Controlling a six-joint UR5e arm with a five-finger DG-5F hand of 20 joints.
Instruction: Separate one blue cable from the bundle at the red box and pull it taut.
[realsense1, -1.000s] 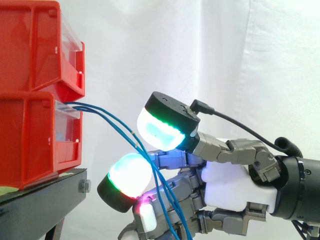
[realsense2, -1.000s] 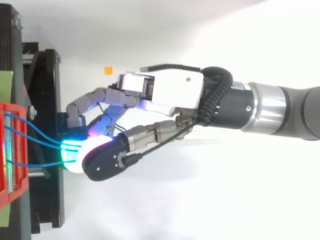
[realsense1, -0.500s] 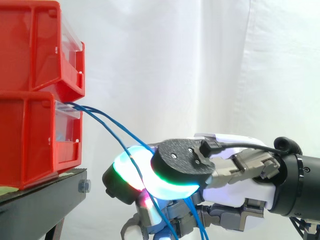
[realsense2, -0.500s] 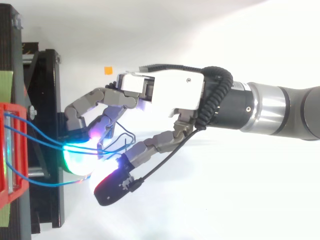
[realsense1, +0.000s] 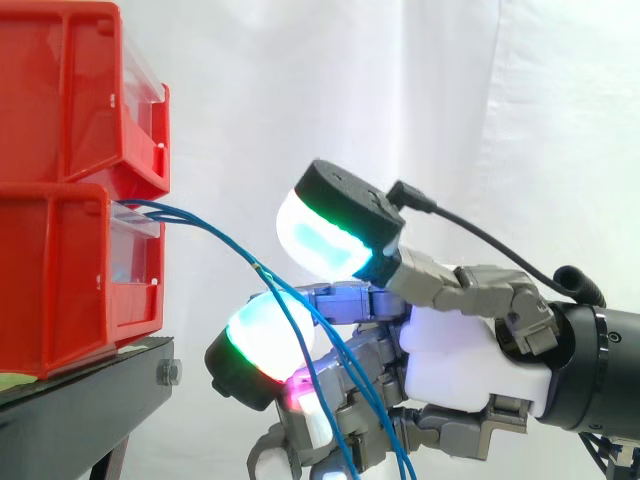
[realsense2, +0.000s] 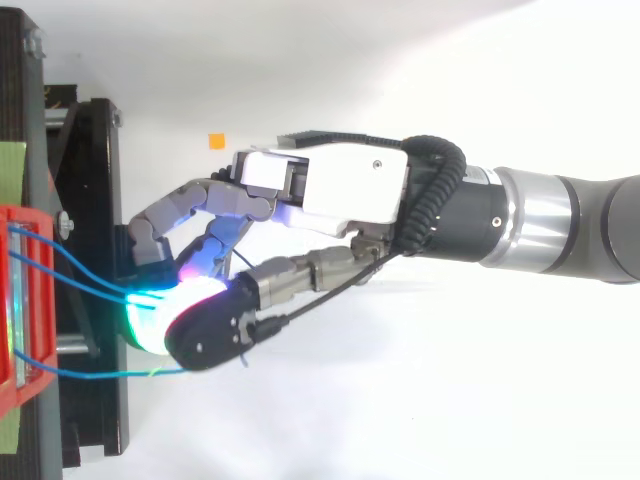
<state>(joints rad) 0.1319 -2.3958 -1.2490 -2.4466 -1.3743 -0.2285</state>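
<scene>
From above, the robot's arm (realsense2: 560, 220) comes in from the right edge, and its hand (realsense2: 340, 190) at mid-frame meets the blue cables (realsense2: 85, 280) running out of the red bin (realsense2: 44, 330) at the left edge. Two strands cross the black stand (realsense2: 95, 160) and vanish beneath the hand. A third strand (realsense2: 100, 374) runs lower in the frame, apart from them. A small orange marker (realsense2: 215, 141) lies on the white surface (realsense2: 400, 400), upper left of centre.
</scene>
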